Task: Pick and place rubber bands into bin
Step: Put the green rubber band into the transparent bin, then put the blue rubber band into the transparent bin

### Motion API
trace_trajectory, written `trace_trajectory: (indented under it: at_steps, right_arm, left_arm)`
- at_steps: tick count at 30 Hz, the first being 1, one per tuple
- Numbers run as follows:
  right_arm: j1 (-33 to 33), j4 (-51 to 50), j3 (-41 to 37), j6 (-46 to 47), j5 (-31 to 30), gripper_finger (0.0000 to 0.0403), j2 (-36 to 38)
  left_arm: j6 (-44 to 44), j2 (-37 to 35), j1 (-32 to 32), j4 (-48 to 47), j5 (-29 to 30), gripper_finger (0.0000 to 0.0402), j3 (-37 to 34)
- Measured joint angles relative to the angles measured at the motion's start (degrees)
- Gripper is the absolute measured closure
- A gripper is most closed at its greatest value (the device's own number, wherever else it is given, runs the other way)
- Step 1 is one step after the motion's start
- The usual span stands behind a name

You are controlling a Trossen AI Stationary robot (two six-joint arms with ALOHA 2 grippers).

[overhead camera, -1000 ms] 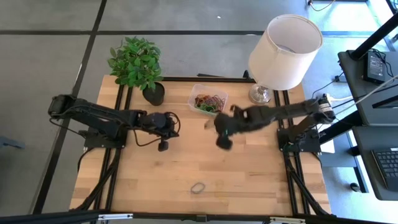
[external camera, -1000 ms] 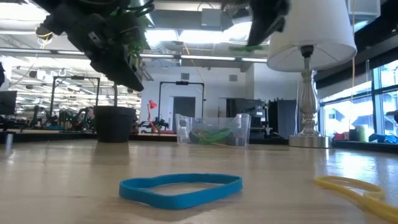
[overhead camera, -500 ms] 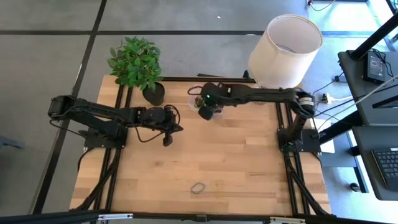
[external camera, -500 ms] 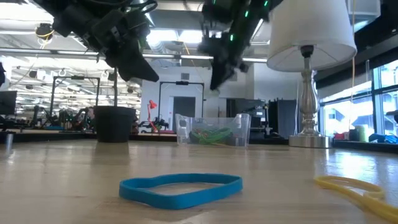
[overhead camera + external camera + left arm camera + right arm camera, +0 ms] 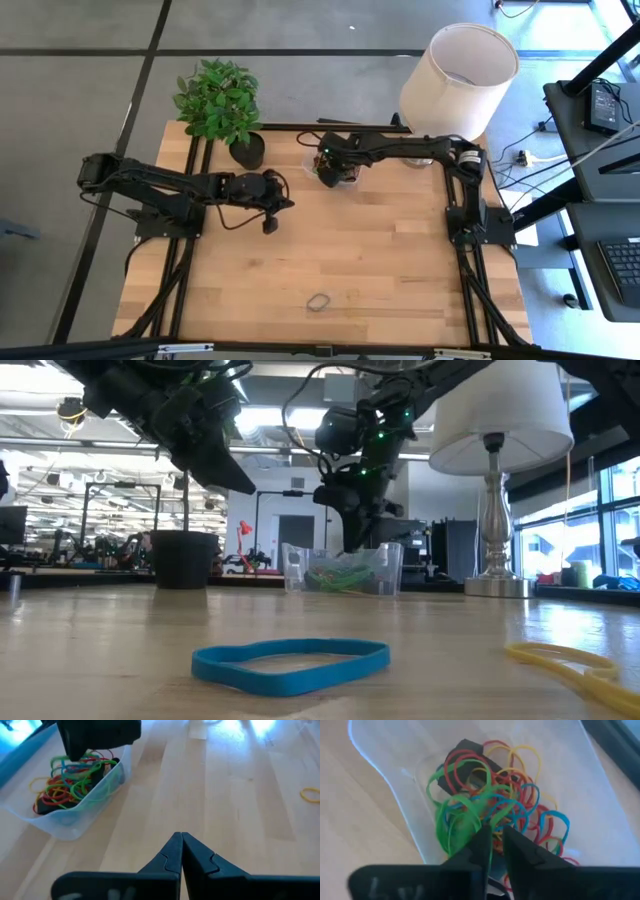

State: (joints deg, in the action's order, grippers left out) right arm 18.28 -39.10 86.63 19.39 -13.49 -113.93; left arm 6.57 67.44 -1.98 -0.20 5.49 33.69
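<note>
Right gripper (image 5: pixel 328 178) hovered over the clear bin (image 5: pixel 345 152) near the table's far edge, between the black plant pot (image 5: pixel 248 150) and the lamp base (image 5: pixel 493 586). Fingers (image 5: pixel 481 845) slightly parted, tips just above the tangle of rubber bands (image 5: pixel 490 817) — green, red, blue, yellow loops piled in the bin over a small black block (image 5: pixel 465 751); a green strand seen between the tips, whether gripped or merely behind them could not be told. Left gripper (image 5: pixel 268 226) waited over the table's left-centre, fingers (image 5: pixel 170 857) pressed together, holding nothing. One blue band (image 5: pixel 290 662) lay loose near the table's front edge, at its middle. One yellow band (image 5: pixel 570 665) lay on the wood to the right of the blue one in the low view.
</note>
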Motion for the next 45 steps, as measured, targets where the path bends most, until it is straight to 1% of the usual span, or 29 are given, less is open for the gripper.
trace_trajectory:
  at_steps: [6, 9, 11, 15, 16, 19, 21, 24, 27, 29, 30, 32, 33, 36, 37, 41, 45]
  right_arm:
    - [-0.02, -1.03, 0.03, 5.78, 0.33, 0.0298, 0.55]
    - [0.0, -2.75, 0.05, 8.95, 1.35, 0.0275, 0.78]
    - [-0.02, -4.21, 0.05, 10.93, 1.35, 0.0263, 1.05]
    - [-0.12, -5.2, 0.05, 13.38, 1.08, 0.0253, 1.91]
    - [-0.12, -5.16, 0.05, 13.39, 0.39, 0.0252, 2.12]
    - [-0.17, -6.5, 0.07, 13.96, -4.6, 0.0252, 2.59]
    - [-0.14, -7.26, 0.07, 13.44, -5.28, 0.0251, 2.92]
    - [-0.11, -7.08, 0.07, 11.21, -5.37, 0.0251, 3.18]
    - [-0.1, -5.83, 0.07, 6.06, -2.99, 0.0253, 3.47]
    - [-0.12, -5.82, 0.09, 5.9, -3.59, 0.0257, 3.54]
    - [-0.12, -5.7, 0.09, 5.21, -2.87, 0.026, 3.54]
    - [0.21, -4.71, 0.09, 1.11, 1.79, 0.0265, 3.52]
    - [0.38, -4.63, 0.09, 0.27, 2.5, 0.0268, 3.52]
    - [0.94, -5.8, 0.09, 2.49, -2.07, 0.0278, 3.52]
    - [1.4, -5.67, 0.09, 2.34, -2.63, 0.0282, 3.52]
    - [2.76, -4.78, 0.09, -0.09, -2.09, 0.0294, 3.52]
    - [3.29, -4.42, 0.09, -0.38, -1.76, 0.0299, 3.52]
  left_arm:
    - [-5.01, 0.0, -0.02, 0.02, 0.94, 0.04, 0.0]
    - [-7.77, 0.0, -0.02, 0.02, -1.16, 0.04, 0.0]
    - [-10.05, 0.0, -0.02, 0.01, -2.8, 0.04, 0.0]
    - [-13.72, 0.0, -0.04, 0.02, -3.32, 0.04, 0.0]
    - [-14.14, 0.0, -0.04, 0.02, -3.34, 0.04, 0.0]
    - [-14.25, 0.0, -0.02, 0.02, -3.58, 0.04, 0.0]
    - [-14.25, 0.0, -0.02, 0.04, -3.57, 0.04, 0.0]
    - [-14.25, 0.0, -0.07, 0.19, -3.41, 0.04, 0.0]
    - [-14.25, 0.0, -0.11, 0.74, -2.03, 0.04, 0.0]
    - [-13.81, 0.0, -0.11, 1.5, -0.94, 0.04, 0.0]
    - [-12.7, 0.0, -0.11, 2.27, -0.59, 0.04, 0.0]
    - [-10.26, 0.0, -0.13, 3.71, -0.48, 0.04, 0.0]
    - [-9.25, 0.0, -0.13, 4.38, -0.47, 0.04, 0.0]
    - [-7.38, 0.0, -0.13, 6.22, -0.46, 0.04, 0.0]
    - [-6.71, 0.0, -0.13, 6.32, -0.46, 0.04, 0.0]
    - [-3.25, 0.0, -0.13, 6.31, -0.45, 0.04, 0.0]
    - [-1.73, 0.0, -0.11, 6.29, -0.46, 0.04, 0.0]
